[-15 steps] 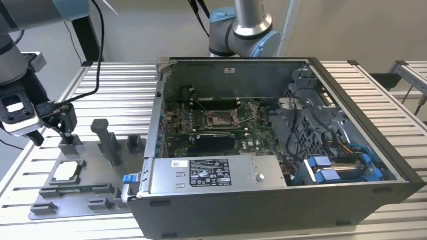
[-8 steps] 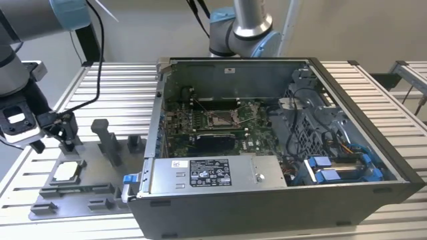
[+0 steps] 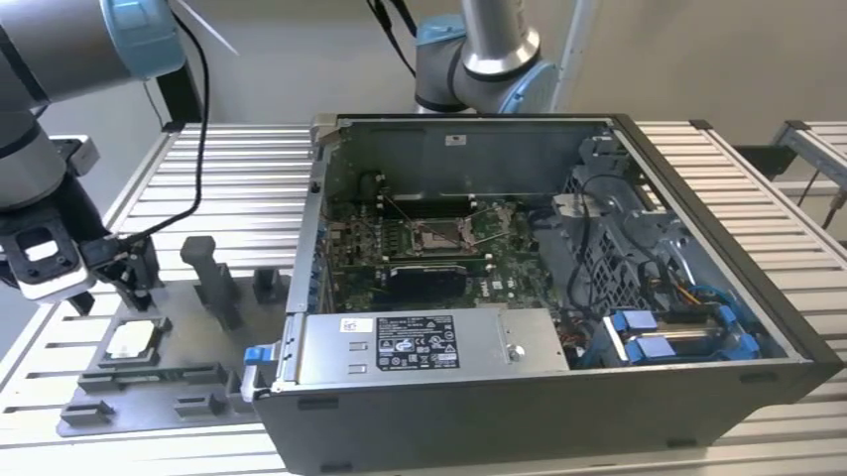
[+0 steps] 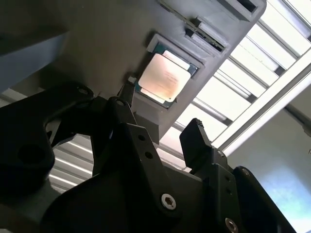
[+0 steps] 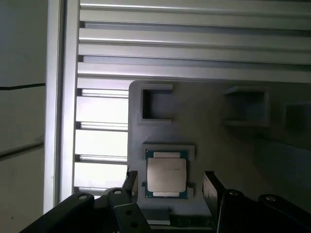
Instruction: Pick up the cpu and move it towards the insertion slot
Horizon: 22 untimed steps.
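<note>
The gripper [image 3: 122, 290] is hovering with its jaws standing open and gripping nothing. The cpu [image 5: 166, 174] is lying flat in a square recess of the grey fixture plate [image 5: 209, 136] on the slatted surface [image 3: 218, 178], straight ahead of the jaws along their approach line and centred in the gap, apparently touching neither finger. Its side edges are running parallel to the fingers [image 5: 212, 188]. The insertion slot [image 3: 437, 235] is sitting inside the open computer case [image 3: 662, 397], well apart from the jaws and off to one side of them.

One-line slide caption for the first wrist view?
Open gripper hovers above the cpu, seated in a recess of the grey fixture on the slatted table.
</note>
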### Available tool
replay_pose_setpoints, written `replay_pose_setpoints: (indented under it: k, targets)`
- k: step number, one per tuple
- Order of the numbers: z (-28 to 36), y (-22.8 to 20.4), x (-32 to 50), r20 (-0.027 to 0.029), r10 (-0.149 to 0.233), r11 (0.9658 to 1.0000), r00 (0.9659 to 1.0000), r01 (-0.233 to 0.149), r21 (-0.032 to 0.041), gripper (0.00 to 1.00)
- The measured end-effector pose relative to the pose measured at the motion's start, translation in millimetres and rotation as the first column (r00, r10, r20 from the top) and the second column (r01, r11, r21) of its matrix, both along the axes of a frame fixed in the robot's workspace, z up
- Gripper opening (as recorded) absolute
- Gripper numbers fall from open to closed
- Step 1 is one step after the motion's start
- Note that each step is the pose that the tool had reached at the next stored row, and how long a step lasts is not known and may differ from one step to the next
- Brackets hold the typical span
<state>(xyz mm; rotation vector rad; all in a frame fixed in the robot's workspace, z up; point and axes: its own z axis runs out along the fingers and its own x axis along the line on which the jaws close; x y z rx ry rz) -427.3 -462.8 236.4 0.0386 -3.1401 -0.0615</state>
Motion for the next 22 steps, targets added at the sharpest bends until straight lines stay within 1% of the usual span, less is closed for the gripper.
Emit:
replay_pose_setpoints:
  k: [13,17,22]
  targets:
    - [-23.6,-0.7,0.1,0.0,0.0,1.0,1.0,0.0,0.0,1.0]
    - [-30.3,-3.0,0.0,0.0,0.0,1.0,1.0,0.0,0.0,1.0]
    - [-36.4,-8.4,-0.6,0.0,0.0,1.0,1.0,0.0,0.0001,1.0]
